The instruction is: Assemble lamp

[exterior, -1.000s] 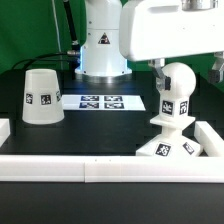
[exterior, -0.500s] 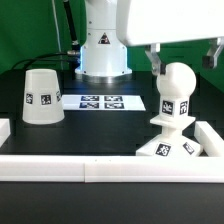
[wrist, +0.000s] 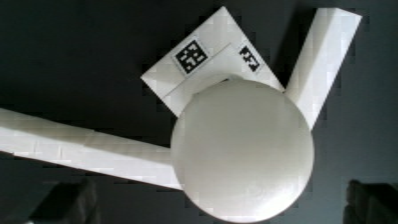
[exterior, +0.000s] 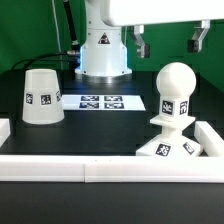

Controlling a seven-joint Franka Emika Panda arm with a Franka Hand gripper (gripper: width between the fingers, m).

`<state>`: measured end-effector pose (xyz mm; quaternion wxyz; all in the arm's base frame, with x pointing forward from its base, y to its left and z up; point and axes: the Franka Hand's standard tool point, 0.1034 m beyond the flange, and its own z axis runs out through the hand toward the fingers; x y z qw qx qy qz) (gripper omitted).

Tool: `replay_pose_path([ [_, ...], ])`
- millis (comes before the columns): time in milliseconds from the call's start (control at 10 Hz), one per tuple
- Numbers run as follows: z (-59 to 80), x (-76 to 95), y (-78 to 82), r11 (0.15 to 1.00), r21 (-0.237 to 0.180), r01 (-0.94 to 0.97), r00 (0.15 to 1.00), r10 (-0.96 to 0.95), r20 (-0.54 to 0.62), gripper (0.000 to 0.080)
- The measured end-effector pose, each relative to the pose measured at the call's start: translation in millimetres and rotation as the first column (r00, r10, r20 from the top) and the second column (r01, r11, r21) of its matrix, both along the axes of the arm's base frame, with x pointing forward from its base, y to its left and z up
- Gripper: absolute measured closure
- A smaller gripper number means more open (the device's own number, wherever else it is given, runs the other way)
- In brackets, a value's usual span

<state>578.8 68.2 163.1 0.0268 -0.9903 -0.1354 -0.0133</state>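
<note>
The white ball-shaped bulb [exterior: 175, 90] stands upright with its neck in the low blocky base [exterior: 170, 148] at the exterior view's right, in the corner of the white border blocks. My gripper [exterior: 170, 42] hangs open and empty above the bulb, apart from it, its dark fingers [exterior: 141, 45] on either side. In the wrist view the bulb [wrist: 246, 148] fills the middle, over the tagged base [wrist: 214, 55], with the fingertips [wrist: 54, 203] dark at the picture's edge. The cone shade [exterior: 42, 96] stands wide end down at the exterior view's left.
The marker board [exterior: 103, 101] lies flat on the black table in front of the arm's white pedestal [exterior: 102, 50]. White rail-like border blocks [exterior: 80, 169] run along the near edge and up the exterior view's right side [exterior: 210, 135].
My gripper has stayed open and risen up and sideways above the bulb. The bulb stays upright on the base. The shade has not moved.
</note>
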Motion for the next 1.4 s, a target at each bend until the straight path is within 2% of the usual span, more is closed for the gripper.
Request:
replay_pose_path([
  [400, -0.7, -3.0, 0.1, 1.000, 0.000, 0.014, 1.000, -0.014, -0.003, 0.0101],
  [600, -4.9, -39.7, -5.7, 0.999, -0.009, 0.048, 0.998, -0.048, -0.039, 0.0101],
  [800, -14.1, -66.5, -16.8, 0.997, -0.020, 0.075, 0.994, -0.077, -0.073, 0.0101],
  [1100, -29.5, -88.0, -46.8, 0.995, -0.031, 0.091, 0.992, -0.093, -0.087, 0.0101],
  [1400, -29.5, -87.4, -44.9, 0.995, -0.031, 0.091, 0.992, -0.093, -0.086, 0.0101],
])
